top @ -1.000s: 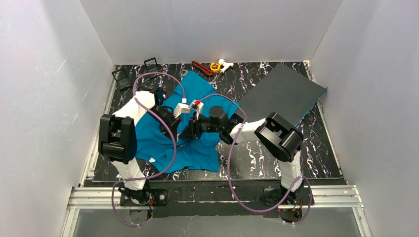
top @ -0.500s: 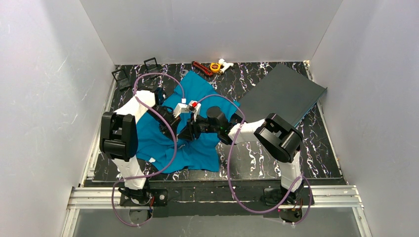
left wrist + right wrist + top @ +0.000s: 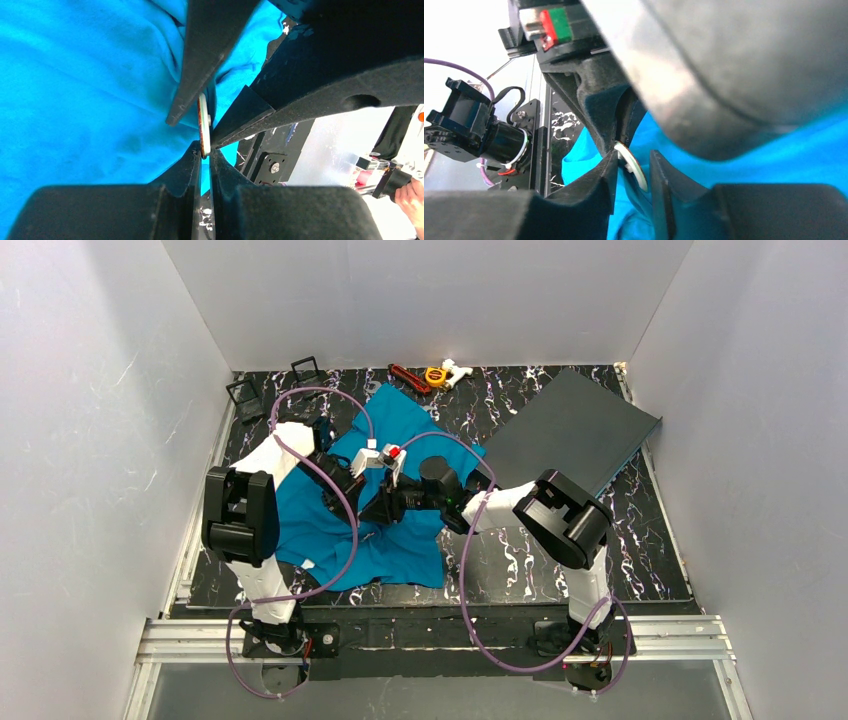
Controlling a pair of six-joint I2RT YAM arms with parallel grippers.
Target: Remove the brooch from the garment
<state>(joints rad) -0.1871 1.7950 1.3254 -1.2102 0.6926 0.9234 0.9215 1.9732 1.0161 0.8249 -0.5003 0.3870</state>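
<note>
Where the marbled table (image 3: 520,550) reaches its far left corner, two small black frames (image 3: 245,397) are seen, well apart from the arms. To their right, the garment (image 3: 400,545) is spread rumpled on the table, left of the middle, and both arms are bent inward over it. The left gripper (image 3: 204,151) is pressed nearly together, and the lower rim of the brooch (image 3: 202,122) is pinched between its tips. The brooch is a thin pale disc held edge-on, with the teal cloth right behind it. From the other side the right gripper (image 3: 634,159) is set around the same brooch, one finger (image 3: 606,175) touching it; whether it is truly squeezed cannot be told. Farther right, a flat dark grey board (image 3: 580,425) is laid askew near the far right corner
</note>
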